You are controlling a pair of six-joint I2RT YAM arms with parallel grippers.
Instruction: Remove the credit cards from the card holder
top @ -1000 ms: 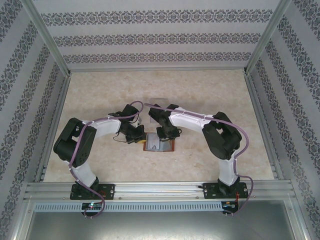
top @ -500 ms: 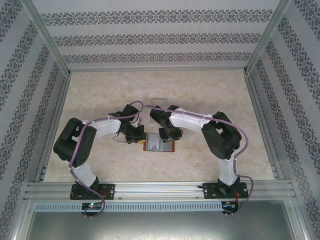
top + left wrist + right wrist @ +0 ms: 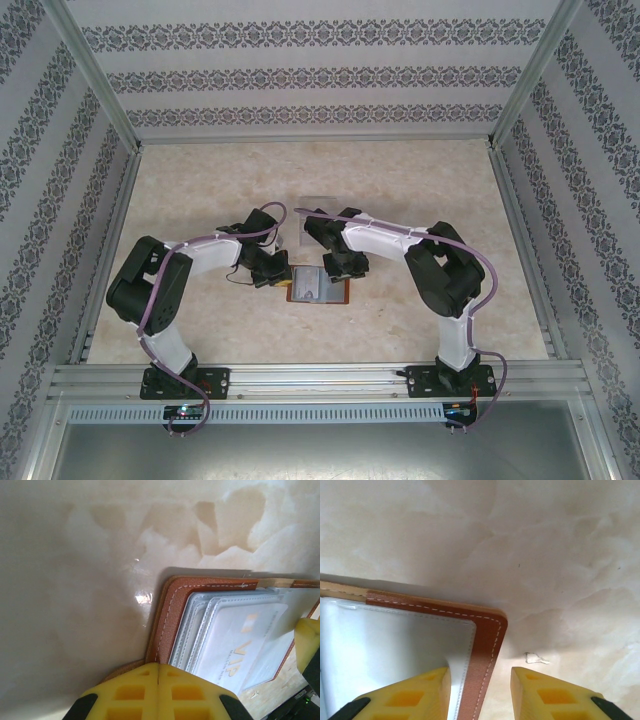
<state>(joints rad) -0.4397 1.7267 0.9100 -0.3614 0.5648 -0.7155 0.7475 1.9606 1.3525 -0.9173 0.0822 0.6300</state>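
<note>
Left wrist view: one credit card lettered "VIP" in gold, sleeved in one open leather card holder on the marbled table; left gripper pinched together at its edge, right gripper parted astride its corner.

The left hand sits at the bottom edge, its yellow fingers pressed together without a gap, at the near edge of the card holder; the holder lies open on the pale marbled bench; its clear sleeves hold whitish credit cards, the top one lettered VIP.
</note>
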